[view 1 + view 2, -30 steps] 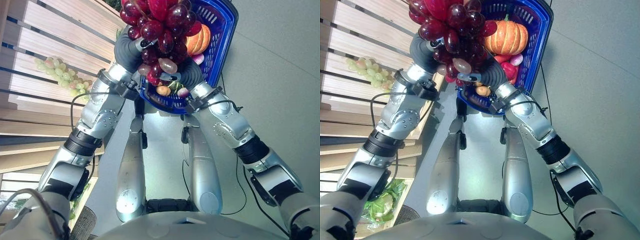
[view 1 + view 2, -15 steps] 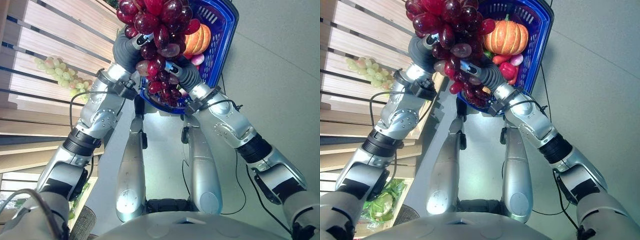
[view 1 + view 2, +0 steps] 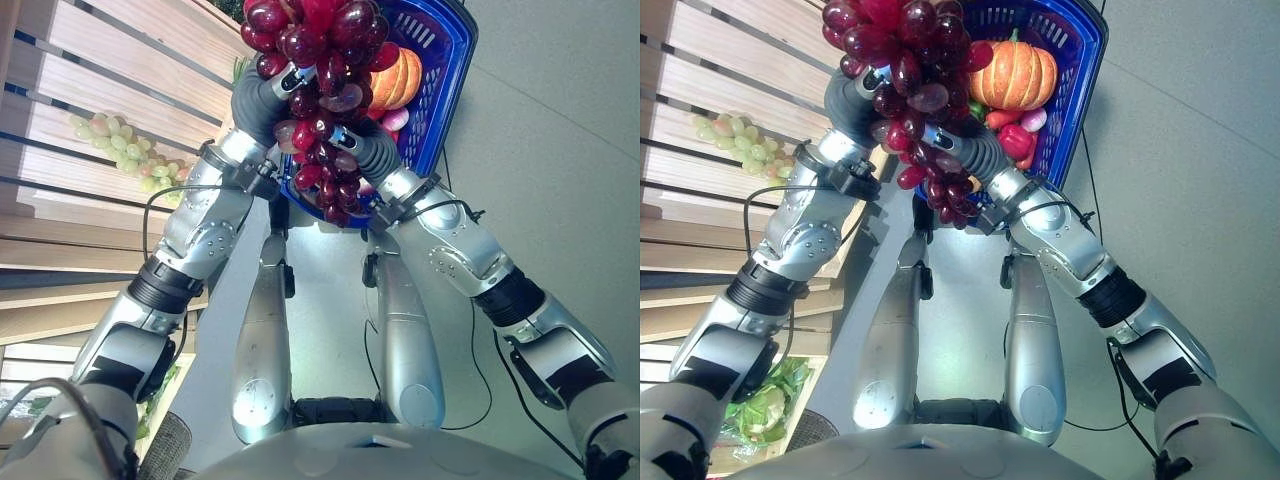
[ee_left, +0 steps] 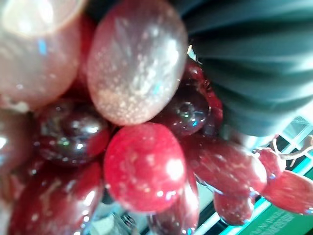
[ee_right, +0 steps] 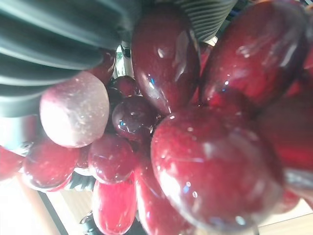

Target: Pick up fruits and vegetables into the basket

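Both arms reach up together, and between them hangs a big bunch of red grapes [image 3: 320,90], close above the near edge of the blue basket [image 3: 450,60]. The left hand [image 3: 262,95] and the right hand [image 3: 368,148] are both at the bunch, but the grapes hide the fingers, so I cannot tell how each hand grips it. Inside the basket, behind the grapes, lie a small orange pumpkin [image 3: 1015,75] and some smaller vegetables. Further to the left, a bunch of green grapes [image 3: 120,150] lies on the wooden slatted shelf [image 3: 90,70].
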